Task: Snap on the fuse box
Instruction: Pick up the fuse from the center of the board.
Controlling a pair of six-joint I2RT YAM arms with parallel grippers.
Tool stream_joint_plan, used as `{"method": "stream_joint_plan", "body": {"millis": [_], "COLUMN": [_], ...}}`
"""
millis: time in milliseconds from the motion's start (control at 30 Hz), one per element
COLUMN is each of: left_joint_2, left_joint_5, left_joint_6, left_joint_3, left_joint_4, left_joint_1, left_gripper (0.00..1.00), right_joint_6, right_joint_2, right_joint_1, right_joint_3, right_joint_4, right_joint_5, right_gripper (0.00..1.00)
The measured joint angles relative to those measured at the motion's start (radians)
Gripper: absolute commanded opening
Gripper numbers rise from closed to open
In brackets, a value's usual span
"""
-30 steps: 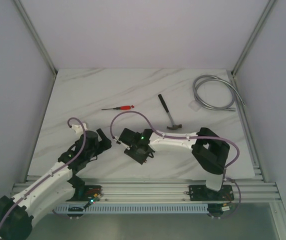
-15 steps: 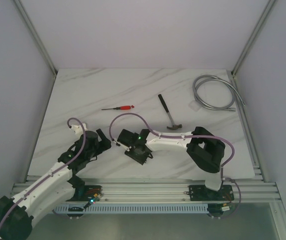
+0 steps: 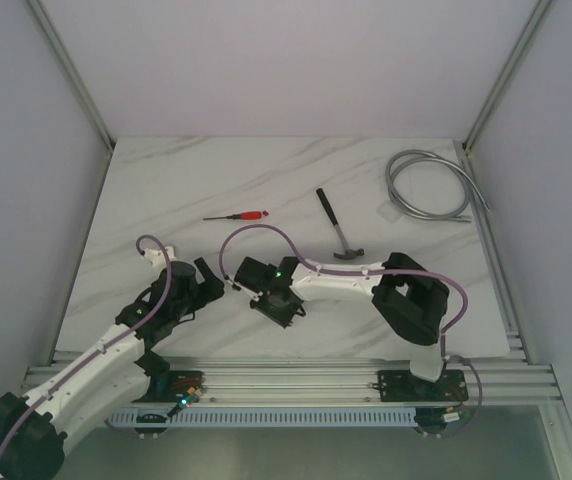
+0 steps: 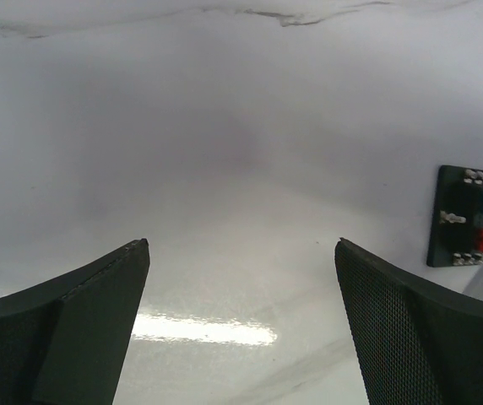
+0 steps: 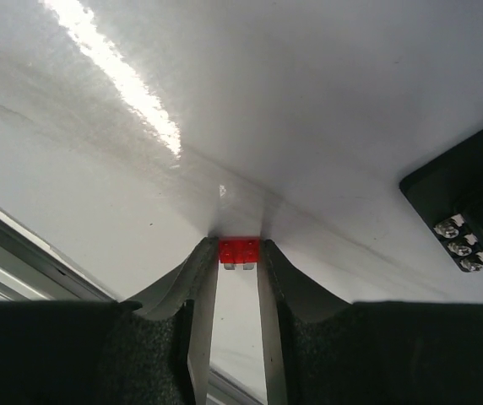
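The fuse box is a small black block with red and blue fuses in its slots, lying flat on the white table. In the right wrist view only a corner of the fuse box shows at the right edge. My right gripper is low on the table, shut on a tiny red fuse whose two metal legs point back toward the camera. From above, the right gripper sits left of centre. My left gripper is wide open and holds nothing, with the left gripper just left of the right one.
A red-handled screwdriver lies at mid table. A hammer lies right of it. A coiled grey cable sits at the back right. An aluminium rail runs along the near edge, and white walls enclose the table.
The right jaws have closed in onto the red fuse, and the right arm has shifted slightly left. The left arm has not moved.
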Motion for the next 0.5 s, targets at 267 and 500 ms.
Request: {"method": "stream_joint_plan", "body": {"millis": [267, 500], "left_joint_2": [-0.005, -0.027], "left_joint_5": [0.141, 0.229], "left_joint_6": [0.034, 0.044], "left_joint_3": [-0.002, -0.048], "left_joint_4": [0.121, 0.267], "left_joint_1": [-0.004, -0.066], "left_gripper": [0.96, 0.92], "right_joint_6": [0.165, 0.432], "right_joint_2": [-0.065, -0.257], "right_joint_1": [-0.037, -0.085], "right_joint_3": [0.000, -0.060], "right_joint_4": [0.029, 0.101], "right_joint_5": [0.077, 0.216], "right_gripper": [0.16, 0.18]}}
